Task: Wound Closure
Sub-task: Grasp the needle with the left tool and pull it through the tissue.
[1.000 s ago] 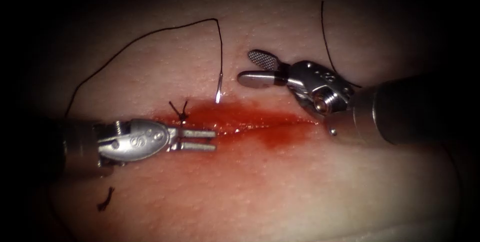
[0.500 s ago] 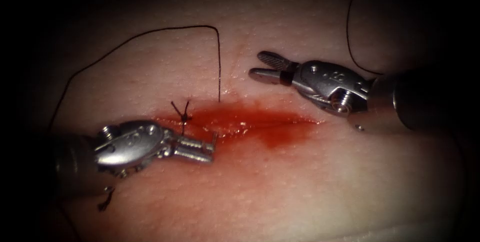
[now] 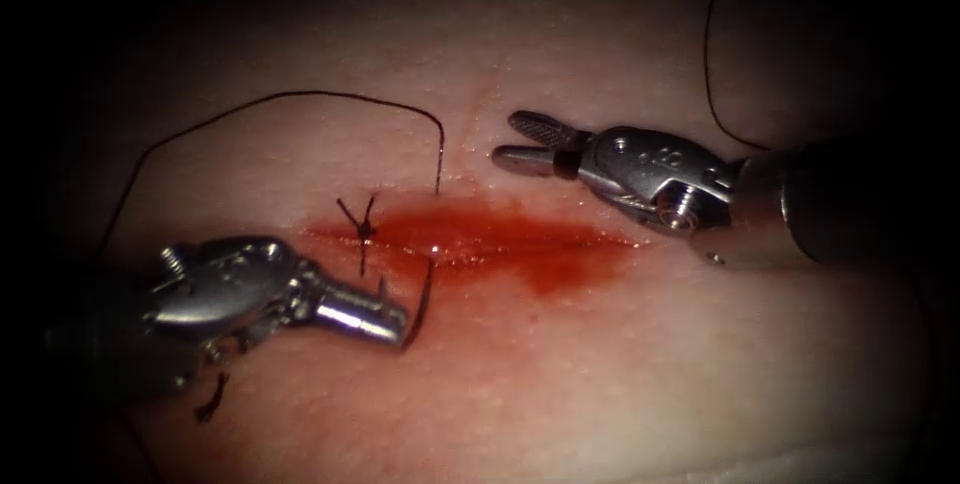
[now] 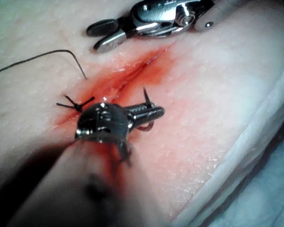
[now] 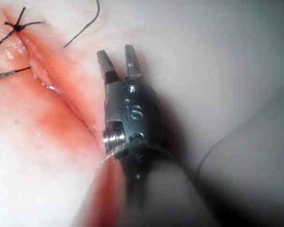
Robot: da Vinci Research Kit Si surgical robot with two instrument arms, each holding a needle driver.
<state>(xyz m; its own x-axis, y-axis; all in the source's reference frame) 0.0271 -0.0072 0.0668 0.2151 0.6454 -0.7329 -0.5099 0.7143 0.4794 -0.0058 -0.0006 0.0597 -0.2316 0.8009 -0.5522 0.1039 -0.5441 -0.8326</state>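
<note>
My left tool (image 3: 395, 322) sits just below the left part of the cut (image 3: 520, 244), its jaws shut on the curved needle (image 3: 422, 294) near mid-curve. The needle's upper end reaches the cut's lower edge; I cannot tell whether it is still in the tissue (image 3: 600, 364). From very close, the left tool (image 4: 154, 112) shows the needle (image 4: 145, 97) sticking up past its jaws. Black thread (image 3: 300, 94) enters the tissue above the cut and loops left. My right tool (image 3: 512, 139) hovers above the cut, open and holding nothing; its jaws (image 5: 117, 54) stand apart.
A tied stitch with short cut ends (image 3: 362, 229) closes the cut's left end. Red fluid (image 3: 560, 264) stains the tissue around the cut. A loose cut piece of thread (image 3: 210, 399) lies at the lower left. Another thread strand (image 3: 712, 74) hangs behind the right tool.
The needle's tail sank into the tissue above the cut. My left tool shut on the needle below the cut and drew it down and left; the thread loop shrank. The right tool drew back slightly.
</note>
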